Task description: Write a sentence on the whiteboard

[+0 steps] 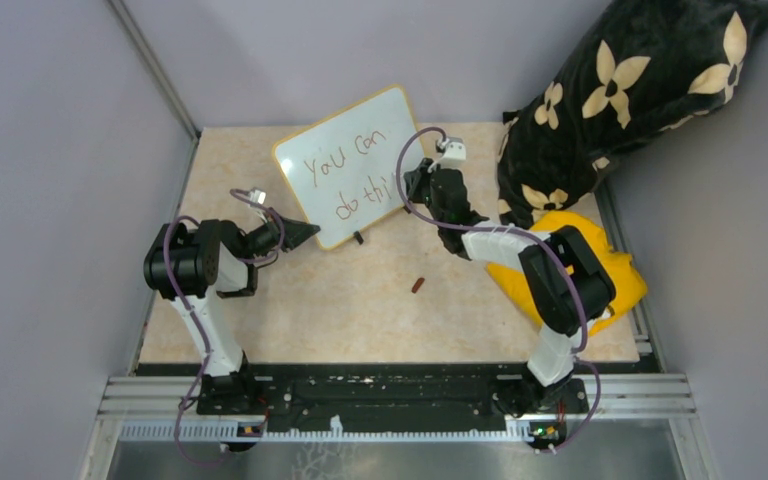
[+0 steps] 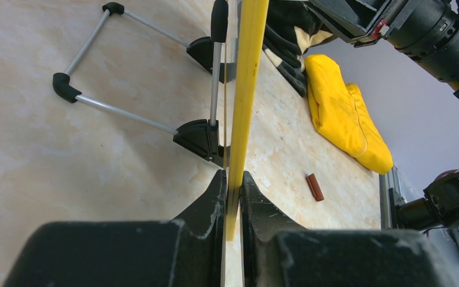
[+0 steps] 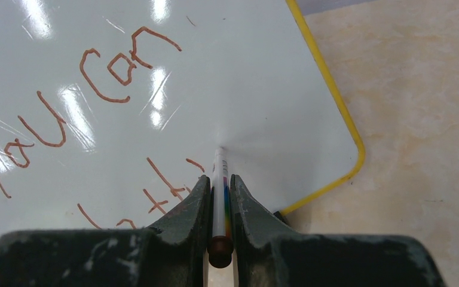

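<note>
The whiteboard (image 1: 380,115), white with a thin yellow frame, stands tilted at the back of the table. Reddish-brown handwriting, the sentence (image 1: 345,162), reads "You can" above "do thi". My left gripper (image 1: 307,235) is shut on the board's lower left edge; the left wrist view shows the yellow frame (image 2: 245,89) pinched between the jaws of the left gripper (image 2: 233,178). My right gripper (image 1: 417,186) is shut on a white marker (image 3: 217,164), whose tip touches the whiteboard (image 3: 263,89) just right of the second line of the sentence (image 3: 107,66).
A small brown marker cap (image 1: 418,286) lies on the table in front of the board. A black pillow with cream flowers (image 1: 630,90) and a yellow cushion (image 1: 615,275) fill the right side. The board's wire stand (image 2: 125,113) juts out behind it. Grey walls enclose the table.
</note>
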### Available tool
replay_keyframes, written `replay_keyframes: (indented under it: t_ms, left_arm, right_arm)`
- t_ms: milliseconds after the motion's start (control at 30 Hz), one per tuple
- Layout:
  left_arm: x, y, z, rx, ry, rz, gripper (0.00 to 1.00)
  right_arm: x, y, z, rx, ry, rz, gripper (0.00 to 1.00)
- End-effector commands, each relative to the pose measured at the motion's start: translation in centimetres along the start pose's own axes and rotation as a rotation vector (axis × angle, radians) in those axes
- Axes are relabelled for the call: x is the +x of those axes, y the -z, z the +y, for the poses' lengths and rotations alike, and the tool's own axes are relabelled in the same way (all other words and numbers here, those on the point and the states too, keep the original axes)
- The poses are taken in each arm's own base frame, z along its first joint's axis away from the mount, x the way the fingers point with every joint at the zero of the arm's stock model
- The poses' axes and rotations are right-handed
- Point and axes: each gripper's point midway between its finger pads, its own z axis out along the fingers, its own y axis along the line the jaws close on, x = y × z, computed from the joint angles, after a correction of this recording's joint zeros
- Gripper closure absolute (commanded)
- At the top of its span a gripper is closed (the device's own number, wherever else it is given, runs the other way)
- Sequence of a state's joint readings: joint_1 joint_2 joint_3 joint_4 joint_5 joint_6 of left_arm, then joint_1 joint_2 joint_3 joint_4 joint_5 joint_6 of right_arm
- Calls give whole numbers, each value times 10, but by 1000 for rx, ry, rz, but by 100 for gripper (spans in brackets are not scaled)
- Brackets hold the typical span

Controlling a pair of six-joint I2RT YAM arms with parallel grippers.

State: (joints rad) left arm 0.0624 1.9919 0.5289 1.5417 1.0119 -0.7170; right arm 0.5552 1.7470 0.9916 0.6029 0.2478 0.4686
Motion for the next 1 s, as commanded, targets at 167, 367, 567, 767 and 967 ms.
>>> replay_keyframes:
  t_ms: [167,367,567,767,967]
  left_arm:
    - [1,-3,-4,31,-4,11,100]
    - [1,-3,-4,31,-4,11,100]
    - [1,-3,-4,31,-3,12,100]
    - [1,-3,-4,29,-1,12,100]
    - [1,-3,-4,29,0,11,100]
  right_arm:
    - [-14,-5,24,-87,-22,-35,100]
    - [-3,-1,25,-93,-13,-12,100]
    - [8,6,17,-76,-17,9,100]
    - [16,12,11,-64,-18,21,100]
    - [14,13,4,-30,-9,14,100]
